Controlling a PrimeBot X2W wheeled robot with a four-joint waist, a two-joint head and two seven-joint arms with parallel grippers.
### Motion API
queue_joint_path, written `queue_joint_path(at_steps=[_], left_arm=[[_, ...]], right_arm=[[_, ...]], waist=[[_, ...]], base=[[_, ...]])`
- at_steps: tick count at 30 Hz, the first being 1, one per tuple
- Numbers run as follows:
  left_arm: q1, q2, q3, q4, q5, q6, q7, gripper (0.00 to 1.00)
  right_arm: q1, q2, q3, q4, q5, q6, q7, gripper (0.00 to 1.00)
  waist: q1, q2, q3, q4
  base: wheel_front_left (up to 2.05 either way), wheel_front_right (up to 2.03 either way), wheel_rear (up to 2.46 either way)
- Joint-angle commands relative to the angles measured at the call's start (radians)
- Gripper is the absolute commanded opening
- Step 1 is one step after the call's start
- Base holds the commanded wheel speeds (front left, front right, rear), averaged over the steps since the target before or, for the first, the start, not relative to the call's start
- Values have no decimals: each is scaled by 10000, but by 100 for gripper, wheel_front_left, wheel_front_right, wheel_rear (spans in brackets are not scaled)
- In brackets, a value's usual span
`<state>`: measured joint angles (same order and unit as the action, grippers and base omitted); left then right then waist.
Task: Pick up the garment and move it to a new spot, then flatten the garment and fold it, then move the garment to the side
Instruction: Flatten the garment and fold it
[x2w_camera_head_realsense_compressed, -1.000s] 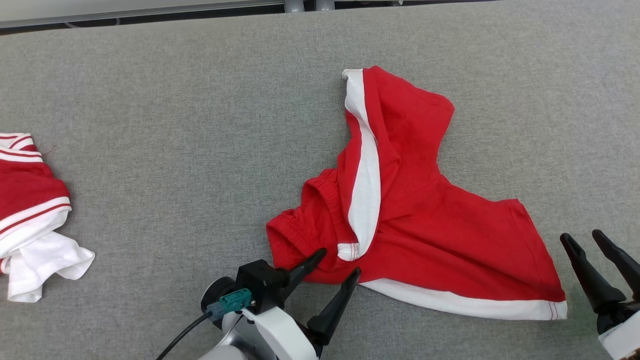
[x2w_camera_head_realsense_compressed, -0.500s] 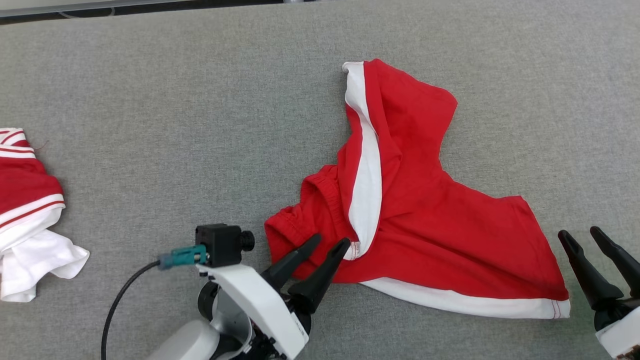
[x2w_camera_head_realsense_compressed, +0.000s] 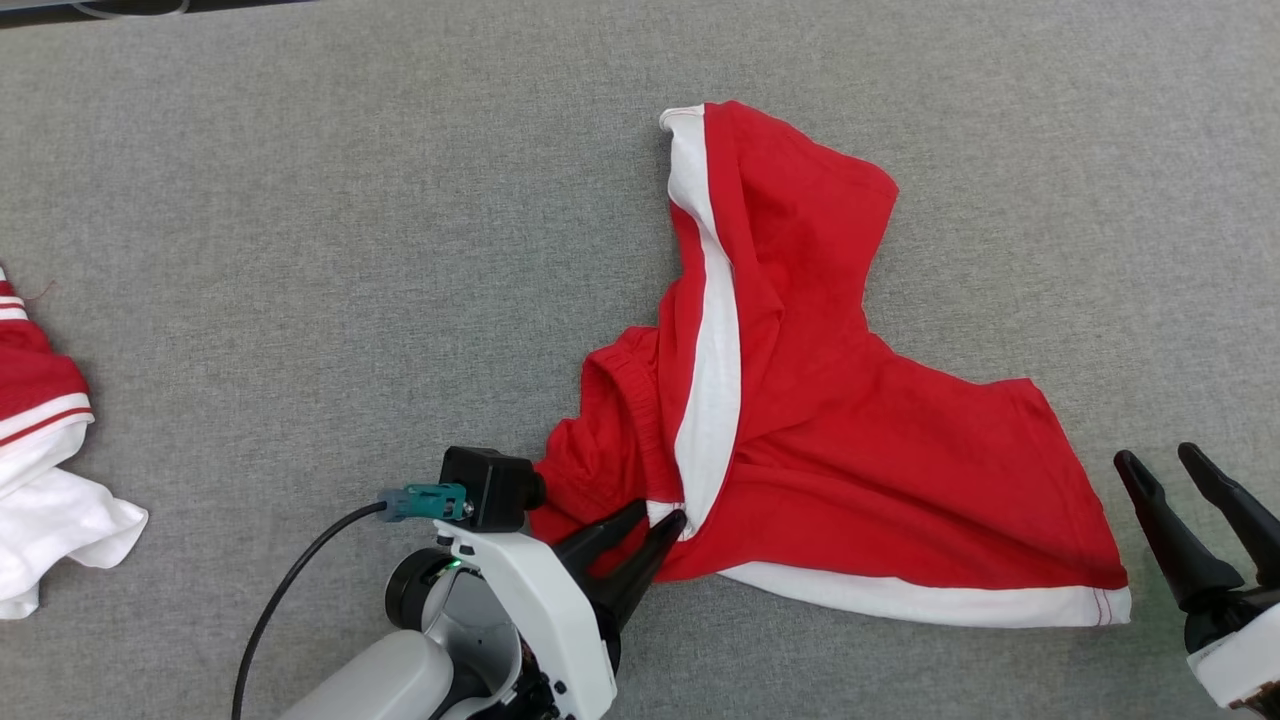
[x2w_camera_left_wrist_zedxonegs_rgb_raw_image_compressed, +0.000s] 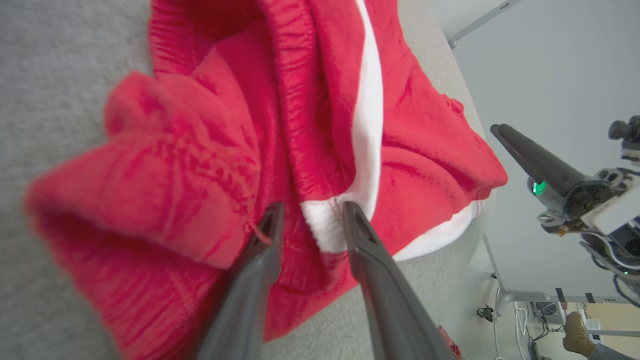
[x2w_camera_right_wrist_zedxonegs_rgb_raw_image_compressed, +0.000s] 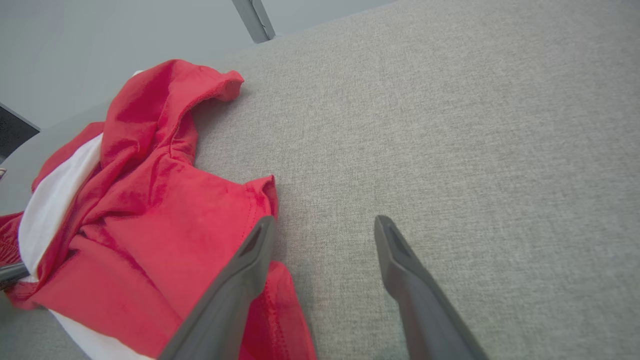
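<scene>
The crumpled red cloth garment with white trim (x2w_camera_head_realsense_compressed: 830, 440) lies mid grey felt tabletop (x2w_camera_head_realsense_compressed: 300, 250). I judge it light and limp. My left gripper (x2w_camera_head_realsense_compressed: 655, 518) straddles its thicker white hem corner, but I cannot tell whether it pinches. My right gripper (x2w_camera_head_realsense_compressed: 1154, 452) is spread and empty.

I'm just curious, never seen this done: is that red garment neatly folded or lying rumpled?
Rumpled, not folded: the red garment lies bunched on the grey table, its white stripe twisted over the red cloth.

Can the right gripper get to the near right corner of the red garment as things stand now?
Probably yes: the right gripper is open, close beside the red garment, and nothing lies between them.
</scene>
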<state>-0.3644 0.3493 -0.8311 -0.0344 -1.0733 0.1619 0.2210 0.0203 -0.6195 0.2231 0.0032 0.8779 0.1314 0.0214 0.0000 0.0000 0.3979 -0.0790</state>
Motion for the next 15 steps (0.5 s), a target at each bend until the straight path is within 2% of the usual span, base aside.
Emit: queue_joint_path(at_steps=[1, 3, 4, 5, 6, 7, 15], left_arm=[[-65, 204, -174, 83, 274, 67, 48, 53], [40, 229, -250, 30, 366, 71, -7, 45], [40, 229, -250, 30, 366, 71, -7, 45], [77, 246, -284, 8, 385, 62, -30, 37], [90, 236, -298, -28, 414, 3, -79, 8], [95, 221, -319, -52, 421, -55, -92, 0], [-139, 221, 59, -764, 1054, -433, -1421, 0]], right_arm=[[-95, 31, -3, 43, 19, -15, -108, 100], [-97, 59, 10, 64, 47, -15, -141, 100], [-97, 59, 10, 64, 47, -15, -141, 100], [-111, 70, 21, 82, 49, -15, -144, 100], [-140, 85, 42, 89, 53, -15, -164, 100], [-173, 95, 73, 85, 60, -15, -177, 100], [-383, 11, 347, 58, 86, -15, -226, 100]], waist=[[0, 0, -1, 15], [0, 0, -12, 42], [0, 0, -12, 42], [0, 0, -14, 55], [0, 0, -17, 68], [0, 0, -22, 83], [0, 0, -247, 284]], base=[[0, 0, 0], [0, 0, 0], [0, 0, 0], [0, 0, 0], [0, 0, 0], [0, 0, 0], [0, 0, 0]])
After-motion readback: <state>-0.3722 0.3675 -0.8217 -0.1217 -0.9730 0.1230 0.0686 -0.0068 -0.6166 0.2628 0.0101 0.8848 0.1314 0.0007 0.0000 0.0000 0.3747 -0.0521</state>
